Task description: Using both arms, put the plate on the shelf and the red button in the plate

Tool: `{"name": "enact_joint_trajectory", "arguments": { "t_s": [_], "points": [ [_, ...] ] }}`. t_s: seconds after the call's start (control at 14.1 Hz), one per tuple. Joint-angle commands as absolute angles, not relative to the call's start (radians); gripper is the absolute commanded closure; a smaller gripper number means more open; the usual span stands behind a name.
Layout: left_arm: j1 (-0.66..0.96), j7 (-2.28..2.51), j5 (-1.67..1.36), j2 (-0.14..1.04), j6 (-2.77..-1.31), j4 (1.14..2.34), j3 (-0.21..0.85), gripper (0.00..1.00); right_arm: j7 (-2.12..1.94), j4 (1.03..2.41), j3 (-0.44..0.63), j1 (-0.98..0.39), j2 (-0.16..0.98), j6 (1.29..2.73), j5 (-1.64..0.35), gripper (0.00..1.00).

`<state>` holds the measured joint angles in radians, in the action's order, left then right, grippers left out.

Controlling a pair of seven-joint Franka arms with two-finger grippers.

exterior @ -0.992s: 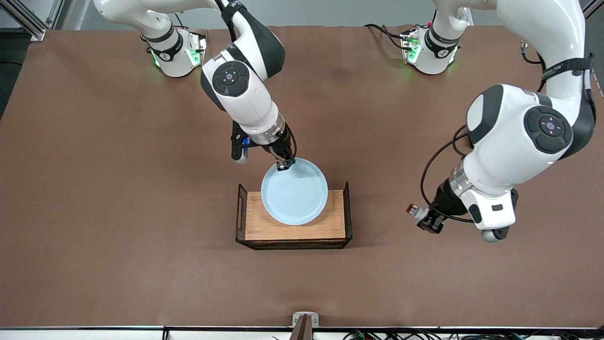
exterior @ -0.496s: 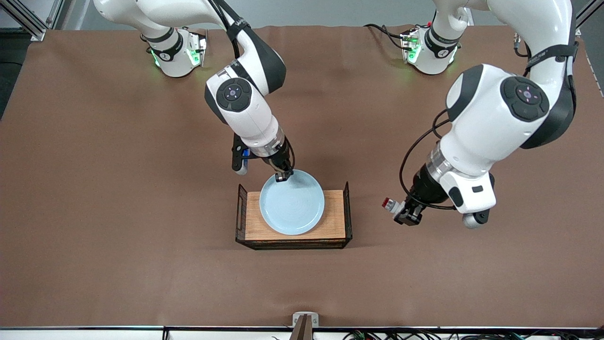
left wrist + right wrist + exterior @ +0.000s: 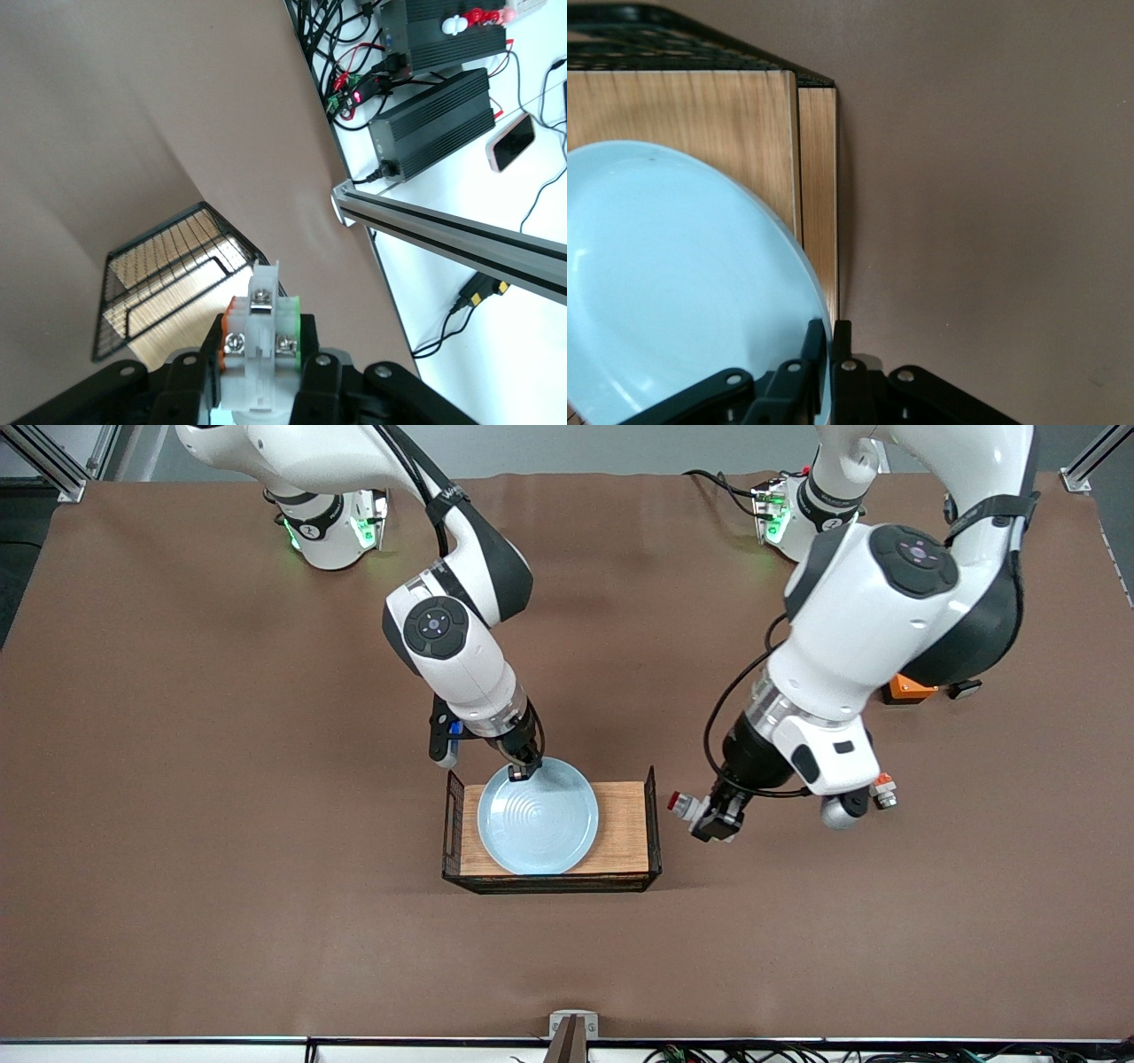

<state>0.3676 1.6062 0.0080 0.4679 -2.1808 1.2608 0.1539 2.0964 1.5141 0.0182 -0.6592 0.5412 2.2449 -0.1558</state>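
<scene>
The right end effector (image 3: 521, 772) pinches the rim of the round, pale light-blue shallow plate (image 3: 538, 828) at its edge nearest the robots' bases, a hold that lets the plate lie on the wooden tray with black wire-mesh ends (image 3: 631, 840) while the fingers stay clear of its bowl; the right wrist view shows the two fingertips (image 3: 827, 341) close together on the rim. The left end effector (image 3: 713, 821) hangs over the brown worktop (image 3: 177, 779) just beside the tray's end, clamped on the small red button (image 3: 680, 802) by its white-grey body, so the cap points toward the tray, probably ready for placing. The button shows a round red cap, silver collar and a green end; the plate carries faint concentric rings.
</scene>
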Motion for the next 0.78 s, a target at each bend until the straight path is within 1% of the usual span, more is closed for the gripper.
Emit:
{"name": "enact_joint_trajectory", "arguments": {
  "t_s": [0.0,0.14,0.21,0.28,0.43,0.57,0.71],
  "points": [
    [0.417,1.702,0.072,0.486,-2.244,1.262,0.143,0.81,2.111,1.488,0.008,-0.647,0.560,2.243,-0.143,0.56],
    [0.443,1.753,0.090,0.505,-2.276,1.266,0.143,0.81,2.109,1.488,0.008,-0.647,0.558,2.240,-0.141,0.27],
    [0.457,1.775,0.097,0.514,-2.278,1.267,0.141,0.81,2.114,1.486,0.008,-0.649,0.558,2.240,-0.140,0.10],
    [0.468,1.782,0.118,0.520,-2.278,1.270,0.143,0.81,2.112,1.486,0.008,-0.649,0.555,2.235,-0.140,0.02],
    [0.495,1.819,0.150,0.547,-2.278,1.270,0.143,0.81,2.111,1.486,0.008,-0.646,0.539,2.200,-0.141,0.01],
    [0.517,1.864,0.199,0.567,-2.278,1.270,0.144,0.81,2.050,1.491,0.008,-0.640,0.480,2.097,-0.141,0.01],
    [0.541,1.893,0.224,0.581,-2.278,1.270,0.143,0.81,1.944,1.496,0.009,-0.626,0.411,1.954,-0.143,0.00]
  ]
}}
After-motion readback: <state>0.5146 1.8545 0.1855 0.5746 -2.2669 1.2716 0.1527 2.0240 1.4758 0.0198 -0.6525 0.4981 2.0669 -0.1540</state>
